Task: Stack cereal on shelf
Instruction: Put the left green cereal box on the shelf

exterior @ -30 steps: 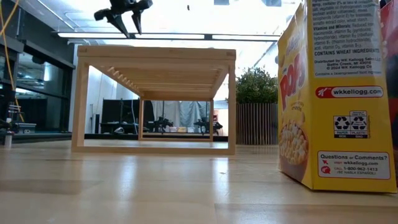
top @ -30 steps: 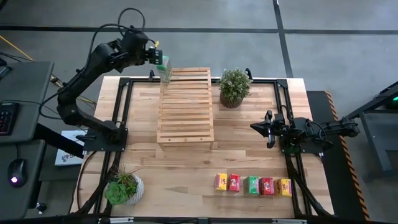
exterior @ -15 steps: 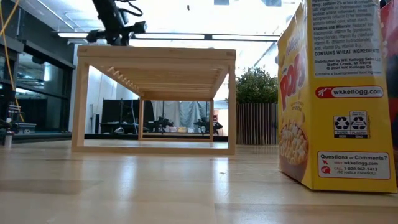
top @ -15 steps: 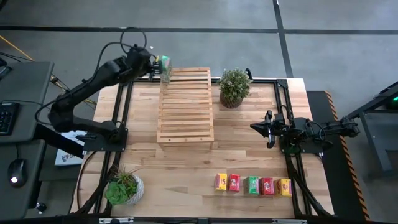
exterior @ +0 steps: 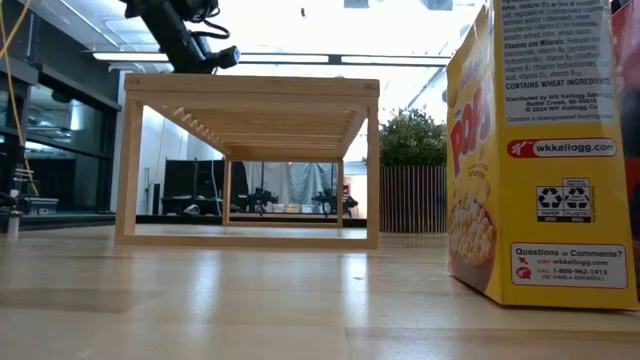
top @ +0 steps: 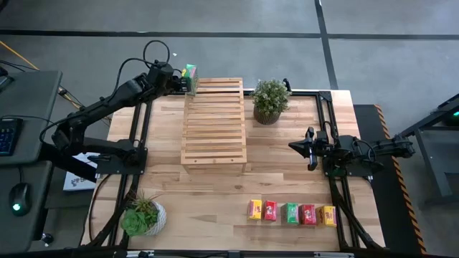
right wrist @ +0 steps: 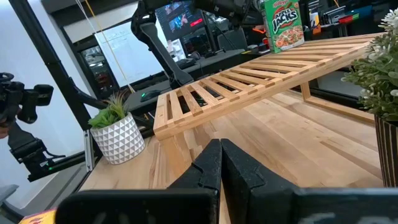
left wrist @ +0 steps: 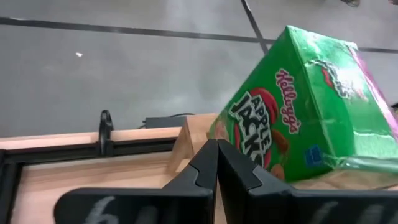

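One green box up, five waiting.

My left gripper (top: 174,80), pinched shut and empty, sits at nine o'clock of the green box (top: 190,77), standing on the shelf (top: 214,122) corner so the others fit alongside.

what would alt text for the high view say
A green cereal box stands on the far left corner of a slatted wooden shelf, with the left claw shut beside it. Five more boxes line the table's near edge; the right claw waits, shut.

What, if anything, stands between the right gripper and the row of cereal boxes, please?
Nothing visible: bare tabletop lies between the right gripper, fingers shut, and the row of cereal boxes on the table's near edge.
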Robot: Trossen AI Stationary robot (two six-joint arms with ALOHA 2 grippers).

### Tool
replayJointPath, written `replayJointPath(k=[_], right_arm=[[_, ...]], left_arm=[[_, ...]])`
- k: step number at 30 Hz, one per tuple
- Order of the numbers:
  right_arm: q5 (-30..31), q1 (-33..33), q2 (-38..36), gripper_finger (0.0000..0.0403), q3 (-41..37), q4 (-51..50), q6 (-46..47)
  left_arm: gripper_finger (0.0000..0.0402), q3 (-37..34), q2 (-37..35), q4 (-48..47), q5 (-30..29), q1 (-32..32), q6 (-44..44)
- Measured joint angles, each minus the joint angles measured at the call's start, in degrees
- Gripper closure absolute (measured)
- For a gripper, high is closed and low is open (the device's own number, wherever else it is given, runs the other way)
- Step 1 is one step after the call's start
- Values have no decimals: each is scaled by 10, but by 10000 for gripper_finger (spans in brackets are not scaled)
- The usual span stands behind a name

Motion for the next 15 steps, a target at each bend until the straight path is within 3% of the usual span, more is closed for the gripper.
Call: replayJointPath(k=[15], right_arm=[[0, 0, 0, 402, 0, 0, 0]], left_arm=[[401, -1, 1, -5, 51, -16, -3]])
